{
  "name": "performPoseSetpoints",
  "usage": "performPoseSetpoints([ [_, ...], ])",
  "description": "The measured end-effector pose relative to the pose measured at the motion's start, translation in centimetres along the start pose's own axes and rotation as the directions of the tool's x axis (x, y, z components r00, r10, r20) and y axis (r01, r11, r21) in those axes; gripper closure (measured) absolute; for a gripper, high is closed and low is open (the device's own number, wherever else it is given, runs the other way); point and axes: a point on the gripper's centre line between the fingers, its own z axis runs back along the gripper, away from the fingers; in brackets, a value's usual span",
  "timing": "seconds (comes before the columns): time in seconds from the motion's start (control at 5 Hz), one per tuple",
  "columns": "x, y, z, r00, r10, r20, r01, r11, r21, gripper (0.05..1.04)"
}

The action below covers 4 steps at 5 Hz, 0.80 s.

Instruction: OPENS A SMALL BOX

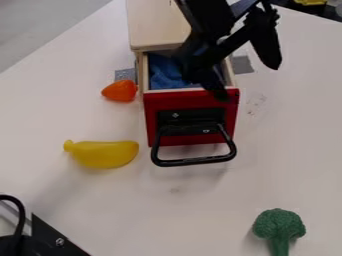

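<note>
Camera view: my pincer [246, 79] hangs over the right side of the small box [157, 25], fingers spread wide, holding nothing. Its red-fronted drawer [152, 117] sits pulled out, blue cloth [163, 72] inside. Toward the desk's [50, 107] left edge lie orange [120, 91] and yellow toys [103, 154].

The tool [244, 80] hides part of the drawer's [151, 125] inside and some of the blue stuff [163, 72] there. The top edge cuts off the box [153, 25]; the bottom edge, the broccoli's [278, 224] stem. The yellow thing [310, 2], upper right, is too cropped to identify.
</note>
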Motion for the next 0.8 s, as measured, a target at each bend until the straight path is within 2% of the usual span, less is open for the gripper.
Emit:
performPoseSetpoints([
  [0.2, -1.7, 1.5, 1.7, 0.998, -0.062, -0.013, 0.062, 0.997, 0.048, 0.083],
  [0.4, -1.7, 4.7, 3.1, 0.999, -0.033, -0.024, 0.035, 0.996, 0.077, 0.083],
  [0.6, -0.6, 7.4, 3.4, 1.000, 0.015, 0.016, -0.017, 0.993, 0.115, 0.083],
  [0.8, -0.5, 7.6, 3.5, 1.000, 0.018, 0.021, -0.020, 0.993, 0.118, 0.083],
])
